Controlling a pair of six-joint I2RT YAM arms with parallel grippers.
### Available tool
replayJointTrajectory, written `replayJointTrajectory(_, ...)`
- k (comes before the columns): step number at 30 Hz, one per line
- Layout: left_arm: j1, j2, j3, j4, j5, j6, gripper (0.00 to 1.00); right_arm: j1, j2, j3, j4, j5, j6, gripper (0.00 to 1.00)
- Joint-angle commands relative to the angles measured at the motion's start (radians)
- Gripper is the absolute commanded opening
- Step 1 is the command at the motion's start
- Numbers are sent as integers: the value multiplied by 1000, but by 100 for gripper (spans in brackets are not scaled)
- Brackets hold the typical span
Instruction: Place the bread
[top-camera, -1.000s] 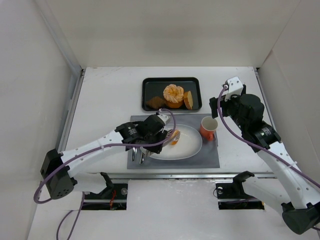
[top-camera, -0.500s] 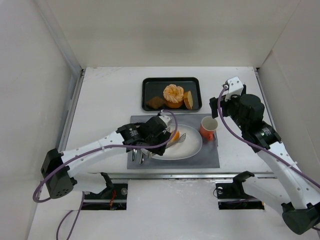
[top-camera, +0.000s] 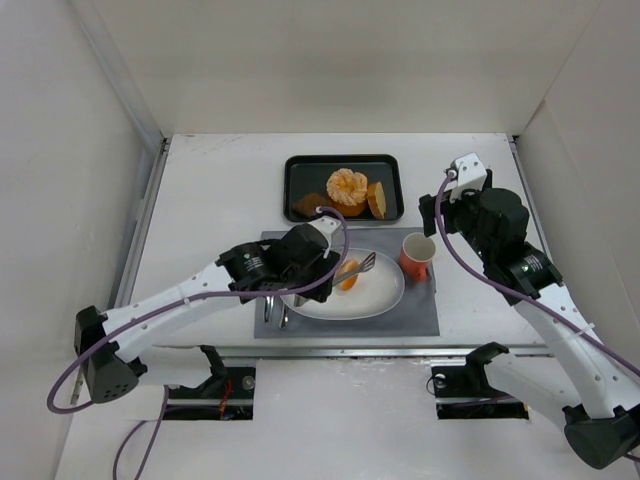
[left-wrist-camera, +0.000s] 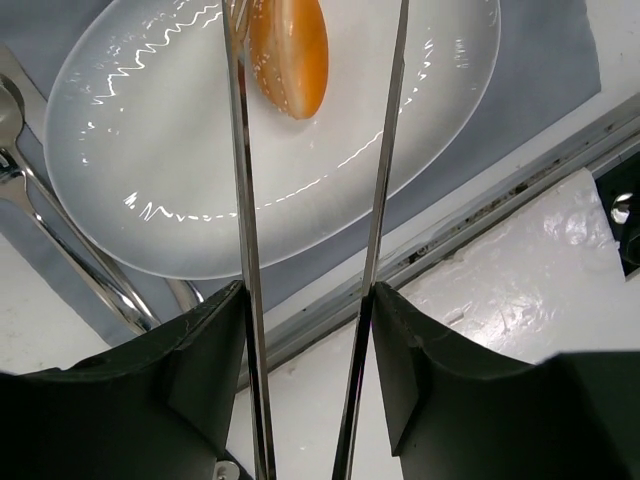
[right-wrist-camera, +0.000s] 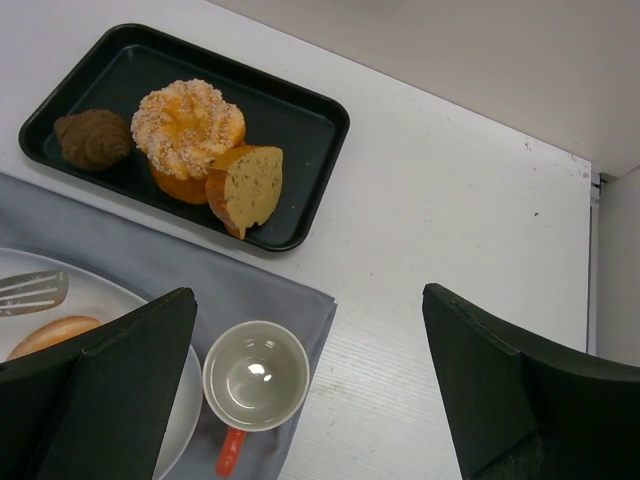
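Note:
The bread (top-camera: 347, 278), a small glossy golden-orange roll, lies on the white oval plate (top-camera: 385, 292). My left gripper (top-camera: 318, 262) is shut on metal tongs (top-camera: 362, 265) and hangs over the plate's left part. In the left wrist view the tongs' arms (left-wrist-camera: 238, 150) stand apart, and the bread (left-wrist-camera: 288, 52) lies free on the plate (left-wrist-camera: 200, 200) beside the left arm. My right gripper (top-camera: 445, 208) is open and empty, high above the orange cup (top-camera: 418, 254). The bread (right-wrist-camera: 50, 335) also shows in the right wrist view.
The plate and cup (right-wrist-camera: 256, 375) sit on a grey mat (top-camera: 420, 315). Cutlery (left-wrist-camera: 60, 230) lies left of the plate. A black tray (top-camera: 296, 170) behind holds a round orange pastry (right-wrist-camera: 188, 125), a dark brown chunk (right-wrist-camera: 92, 138) and a cut loaf piece (right-wrist-camera: 246, 188).
My left gripper has risen. The tongs have spread and the bread now lies loose on the plate. The right arm has not moved.

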Motion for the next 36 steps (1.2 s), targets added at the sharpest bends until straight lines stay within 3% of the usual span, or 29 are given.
replayJointTrajectory(1,-6,-40,52,-30,-31,-12,47,6,-19,9,50,14,-2,100)
replayJointTrajectory(6,-6,-63,110,-86,-110,-22,46,6,-19,9,50,14,-2,100)
replayJointTrajectory(10,-6,-83,150,-122,-272,-42,42,6,-19,9,50,14,-2,100)
replayJointTrajectory(15,134,-105,147,-62,-343,13,41,6,-28,9,50,5,-2,100)
replayJointTrajectory(17,246,-105,124,-7,-353,64,40,6,-28,9,50,5,-2,100)
replayJointTrajectory(22,521,-21,78,88,-310,152,39,6,-28,9,50,-4,-2,100)
replayJointTrajectory(26,719,59,48,209,-181,199,37,6,-37,9,50,-14,-2,100)
replayJointTrajectory(29,809,157,38,236,-132,208,37,6,-37,9,50,-14,-2,100)
replayJointTrajectory(36,861,341,38,308,-109,208,37,6,-37,9,41,-14,-2,100)
